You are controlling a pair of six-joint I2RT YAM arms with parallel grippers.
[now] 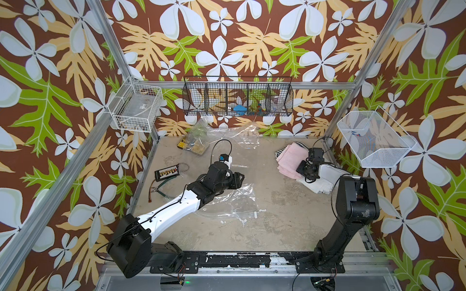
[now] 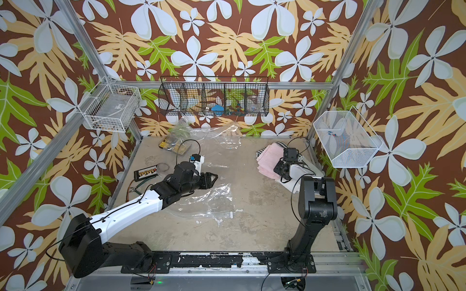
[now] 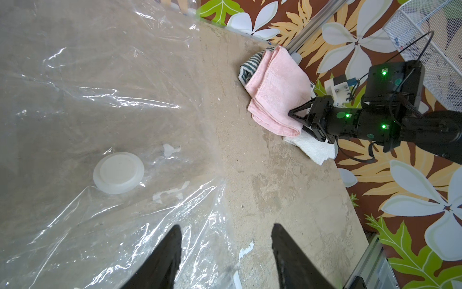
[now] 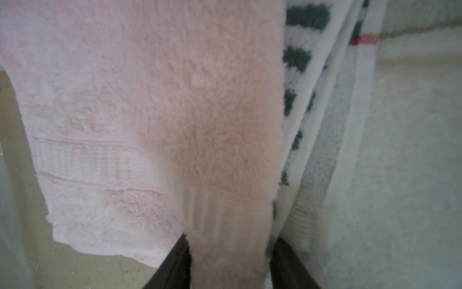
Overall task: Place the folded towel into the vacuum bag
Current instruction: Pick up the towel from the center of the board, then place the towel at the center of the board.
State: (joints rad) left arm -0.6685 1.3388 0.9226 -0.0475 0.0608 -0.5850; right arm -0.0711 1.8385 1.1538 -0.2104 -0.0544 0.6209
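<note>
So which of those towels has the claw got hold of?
The pink towel, top of the pile: its fold is pinched in the right claw. The green-striped towel and white towel lie outside the grip.

You have the vacuum bag lying crinkled in the middle of the worktop, its small white slider towards the near edge. Your left gripper reaches over the bag's middle. Your right gripper sits against the near side of the pink towel, its fingers hidden from here. That towel lies on a striped towel and a white towel by the right wall. Left of the bag you have a terminal strip and pliers. A black wire basket hangs on the back wall, a white wire basket on the left and a white mesh basket on the right
</note>
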